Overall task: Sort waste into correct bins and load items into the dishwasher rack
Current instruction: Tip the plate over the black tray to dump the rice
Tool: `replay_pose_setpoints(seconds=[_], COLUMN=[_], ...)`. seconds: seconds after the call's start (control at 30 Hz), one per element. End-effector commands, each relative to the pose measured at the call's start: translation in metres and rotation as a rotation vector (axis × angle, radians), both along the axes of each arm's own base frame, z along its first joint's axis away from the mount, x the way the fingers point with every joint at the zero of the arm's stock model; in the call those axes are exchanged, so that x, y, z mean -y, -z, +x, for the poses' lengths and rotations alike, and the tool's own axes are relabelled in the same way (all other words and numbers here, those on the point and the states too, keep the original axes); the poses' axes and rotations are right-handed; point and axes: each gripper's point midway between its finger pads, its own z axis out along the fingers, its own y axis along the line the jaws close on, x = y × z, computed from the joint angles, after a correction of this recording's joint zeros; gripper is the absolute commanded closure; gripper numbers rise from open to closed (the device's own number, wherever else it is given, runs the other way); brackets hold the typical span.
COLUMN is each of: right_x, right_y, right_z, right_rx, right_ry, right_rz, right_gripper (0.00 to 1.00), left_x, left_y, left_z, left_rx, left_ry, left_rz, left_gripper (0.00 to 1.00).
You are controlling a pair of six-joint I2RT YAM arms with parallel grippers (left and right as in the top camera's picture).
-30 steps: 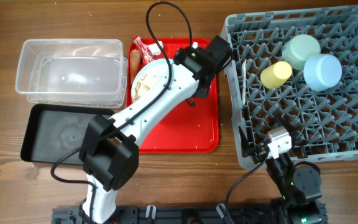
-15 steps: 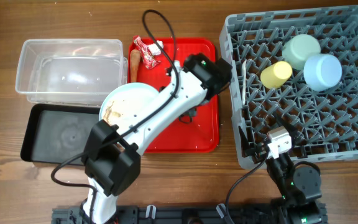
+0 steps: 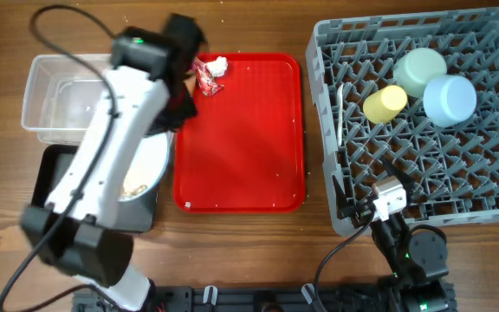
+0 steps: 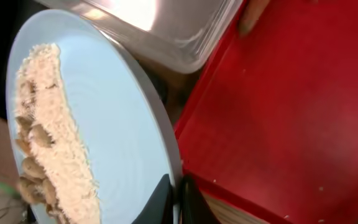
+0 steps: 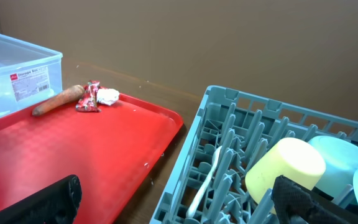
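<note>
My left gripper (image 4: 175,198) is clamped on the rim of the pale blue round plate (image 4: 110,124), one finger on each face, at the bottom edge of the left wrist view. The plate is tilted steeply, and beige food crumbs (image 4: 45,149) lie in a band along its left side. Just right of the rim is the flat red serving tray (image 4: 278,112). The clear plastic rectangular tub (image 4: 166,25) runs along the top, with the short orange carrot piece (image 4: 253,15) at the upper edge beside it.

From overhead my arm hides much of the plate, which seems to hang over the shallow black rectangular tray (image 3: 48,178) at lower left. The crumpled red-and-white wrapper (image 3: 206,80) and the small white tissue wad (image 3: 219,63) lie touching in the red tray's upper left corner.

My right gripper (image 5: 173,205) is spread wide with nothing in it, at lower right by the near wall of the large grey plastic dishwasher rack (image 3: 457,182). The rack holds the small yellow cup (image 3: 385,103), the mint-green bowl (image 3: 420,71), the light blue bowl (image 3: 449,100) and the white plastic spoon (image 3: 340,113).
</note>
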Motion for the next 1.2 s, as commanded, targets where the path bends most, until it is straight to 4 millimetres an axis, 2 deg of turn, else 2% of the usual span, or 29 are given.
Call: replay_pose_setpoints(seconds=[0.0, 0.1, 0.17, 0.23, 0.33, 0.4, 0.5, 0.57, 0.67, 0.77, 0.9, 1.0, 1.07, 1.17], right_x=[0.002, 0.002, 0.002, 0.002, 0.002, 0.002, 0.002, 0.002, 0.002, 0.002, 0.002, 0.002, 0.002, 0.002], right_y=[-0.001, -0.001, -0.001, -0.001, -0.001, -0.001, -0.001, -0.001, -0.001, -0.001, -0.001, -0.001, -0.001, -0.001], right_z=[0.0, 0.0, 0.0, 0.0, 0.0, 0.0, 0.0, 0.0, 0.0, 0.0, 0.0, 0.0, 0.0, 0.0], right_rx=[0.005, 0.005, 0.005, 0.005, 0.005, 0.005, 0.005, 0.005, 0.005, 0.005, 0.005, 0.005, 0.005, 0.005], right_ry=[0.014, 0.014, 0.014, 0.014, 0.014, 0.014, 0.014, 0.014, 0.014, 0.014, 0.014, 0.014, 0.014, 0.014], right_rz=[0.022, 0.022, 0.022, 0.022, 0.022, 0.022, 0.022, 0.022, 0.022, 0.022, 0.021, 0.022, 0.022, 0.022], right_gripper=[0.0, 0.0, 0.0, 0.0, 0.0, 0.0, 0.0, 0.0, 0.0, 0.0, 0.0, 0.01, 0.0, 0.0], left_x=[-0.025, -0.047, -0.065, -0.056, -0.047, -0.044, -0.063, -0.077, -0.083, -0.101, -0.116, -0.107, -0.1, -0.097], left_y=[0.013, 0.042, 0.059, 0.063, 0.046, 0.017, -0.021, -0.035, -0.035, -0.024, -0.056, -0.072, -0.076, -0.076], left_z=[-0.006, -0.003, -0.008, -0.008, -0.004, -0.005, -0.013, -0.019, -0.027, -0.038, -0.047, -0.056, -0.062, -0.064], left_rx=[-0.023, -0.041, -0.065, -0.068, 0.003, 0.108, 0.272, 0.353, 0.453, 0.529, 0.762, 0.839, 0.86, 0.86], left_ry=[0.015, -0.01, -0.068, -0.021, 0.034, 0.082, 0.108, 0.115, 0.132, 0.079, 0.137, 0.219, 0.297, 0.319], left_rz=[-0.098, -0.167, -0.177, -0.305, -0.46, -0.583, -0.664, -0.704, -0.861, -0.943, -1.035, -1.046, -1.015, -1.012], left_gripper=[0.96, 0.96, 0.96, 0.96, 0.96, 0.96, 0.96, 0.95, 0.96, 0.96, 0.96, 0.96, 0.96, 0.96])
